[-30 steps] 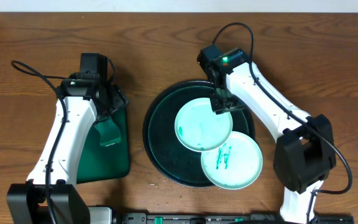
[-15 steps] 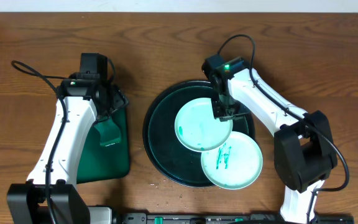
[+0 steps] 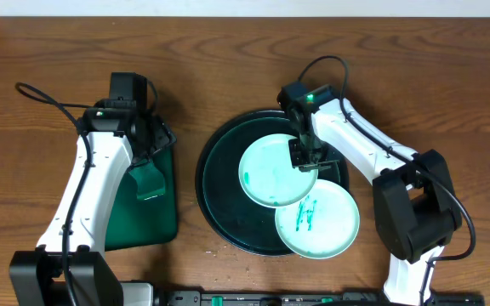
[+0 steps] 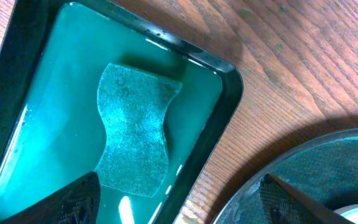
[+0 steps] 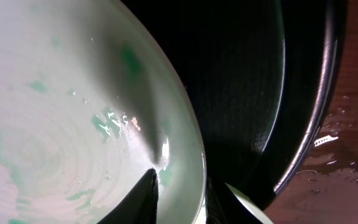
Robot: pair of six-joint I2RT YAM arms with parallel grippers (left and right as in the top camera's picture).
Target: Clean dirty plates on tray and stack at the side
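Note:
A round dark tray [image 3: 213, 183] holds two pale green plates. The upper plate [image 3: 270, 174] has faint green smears. The lower plate [image 3: 321, 223], with green marks, overlaps the tray's front right rim. My right gripper [image 3: 303, 156] sits on the upper plate's right rim. In the right wrist view its fingers [image 5: 179, 202] are closing across that rim, one on the plate's wet inner face [image 5: 55, 112], one under the edge. My left gripper [image 4: 179, 208] is open and empty above a green sponge [image 4: 132, 140].
The sponge lies in a dark rectangular basin [image 3: 164, 223] of green water left of the tray; its rim also shows in the left wrist view [image 4: 229, 93]. Water drops lie on the wood by the tray's edge [image 5: 337, 137].
My right gripper has moved toward the front, down onto the upper plate's right rim. The plates and the left arm have not moved.

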